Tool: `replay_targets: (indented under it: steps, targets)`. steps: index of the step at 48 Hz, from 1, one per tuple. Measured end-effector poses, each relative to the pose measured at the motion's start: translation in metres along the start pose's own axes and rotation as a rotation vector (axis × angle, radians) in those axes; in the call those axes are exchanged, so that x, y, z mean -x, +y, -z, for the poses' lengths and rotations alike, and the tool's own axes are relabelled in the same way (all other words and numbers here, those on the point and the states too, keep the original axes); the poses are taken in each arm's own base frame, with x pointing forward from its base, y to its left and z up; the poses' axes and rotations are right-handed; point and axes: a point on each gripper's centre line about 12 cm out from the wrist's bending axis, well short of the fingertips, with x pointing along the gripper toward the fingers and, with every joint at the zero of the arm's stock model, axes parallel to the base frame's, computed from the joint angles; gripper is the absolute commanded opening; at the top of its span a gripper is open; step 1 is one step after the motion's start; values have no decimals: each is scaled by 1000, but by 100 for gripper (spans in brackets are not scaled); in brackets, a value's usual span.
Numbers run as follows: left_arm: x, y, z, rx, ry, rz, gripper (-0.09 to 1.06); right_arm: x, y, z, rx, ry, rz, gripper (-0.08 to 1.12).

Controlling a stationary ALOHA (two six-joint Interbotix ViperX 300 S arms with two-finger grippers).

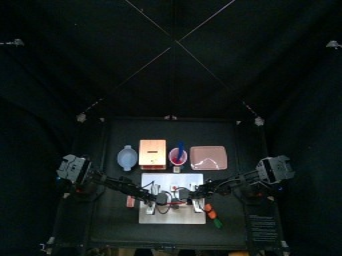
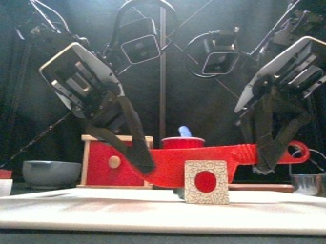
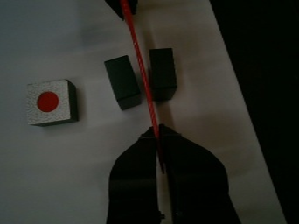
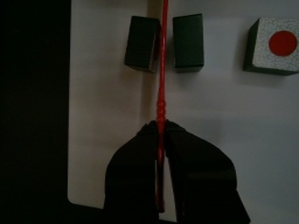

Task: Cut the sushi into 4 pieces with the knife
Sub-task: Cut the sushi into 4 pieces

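Knife-holding is shared: the left gripper (image 3: pixel 156 133) is clenched on the blade's far end and the right gripper (image 4: pixel 163 128) on the handle of the red knife (image 2: pixel 223 152), probably so the thin blade comes down level. The blade sits in the gap between one dark green block (image 3: pixel 121 83) and its neighbour (image 3: pixel 162 74), both on the white cutting board (image 3: pixel 70 35). An end piece (image 2: pixel 207 181) with a white face and red centre lies apart. Only three pieces show, so another cut seems due
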Motion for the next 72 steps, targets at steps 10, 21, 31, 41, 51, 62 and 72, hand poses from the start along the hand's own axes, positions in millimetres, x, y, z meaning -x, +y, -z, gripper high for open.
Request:
replay_targets:
  steps: [10,21,31,41,51,62,72]
  targets:
    - [-12,1,10,9,35,-3,30,-16,-3,8,-6,37,10,12]
    - [-17,1,15,15,51,-4,30,-19,-3,9,-9,45,10,12]
    - [-17,2,15,17,50,-5,30,-19,-4,8,-8,45,13,12]
    - [-17,5,15,17,50,-10,30,-19,-8,8,10,46,23,12]
    - [-16,18,15,10,50,-30,30,-18,-13,7,31,45,38,12]
    - [-13,27,11,2,39,-44,30,-16,-20,6,45,44,53,12]
    - [-9,31,8,7,31,-52,30,-15,-24,5,46,42,61,12]
